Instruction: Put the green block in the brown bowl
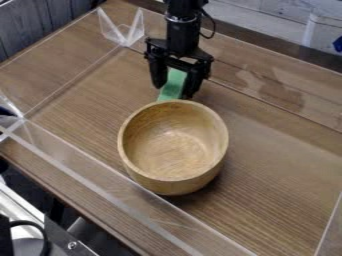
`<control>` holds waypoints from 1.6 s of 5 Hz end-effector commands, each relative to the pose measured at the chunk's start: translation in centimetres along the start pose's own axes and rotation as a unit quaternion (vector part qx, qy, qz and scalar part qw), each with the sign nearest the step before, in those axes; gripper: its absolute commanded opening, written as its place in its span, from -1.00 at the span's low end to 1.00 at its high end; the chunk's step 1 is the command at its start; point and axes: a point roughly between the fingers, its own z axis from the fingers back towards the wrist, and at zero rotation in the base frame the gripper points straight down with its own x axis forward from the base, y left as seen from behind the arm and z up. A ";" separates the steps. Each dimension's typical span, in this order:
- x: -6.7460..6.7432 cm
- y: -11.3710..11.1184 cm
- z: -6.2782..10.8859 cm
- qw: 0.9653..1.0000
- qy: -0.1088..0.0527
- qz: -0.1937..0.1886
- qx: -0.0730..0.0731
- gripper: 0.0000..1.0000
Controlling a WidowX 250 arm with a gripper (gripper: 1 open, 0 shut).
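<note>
The green block (173,85) lies on the wooden table just behind the far rim of the brown bowl (173,148). My black gripper (177,80) points straight down over the block, open, with one finger on each side of it. The fingers straddle the block's upper part and hide some of it; whether they touch it I cannot tell. The bowl sits in the middle of the table and is empty.
Clear plastic walls (80,165) fence the wooden table (80,90) along its front and left edges. Bare tabletop lies to the left and right of the bowl.
</note>
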 end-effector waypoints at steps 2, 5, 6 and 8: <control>1.3 0.7 1.5 0.999 -0.033 0.014 0.003 1.00; 1.1 0.7 2.4 0.999 -0.035 0.023 -0.002 1.00; 1.2 0.8 2.4 0.999 -0.033 0.026 0.000 1.00; 1.1 0.5 3.6 0.999 -0.040 0.026 -0.005 -1.00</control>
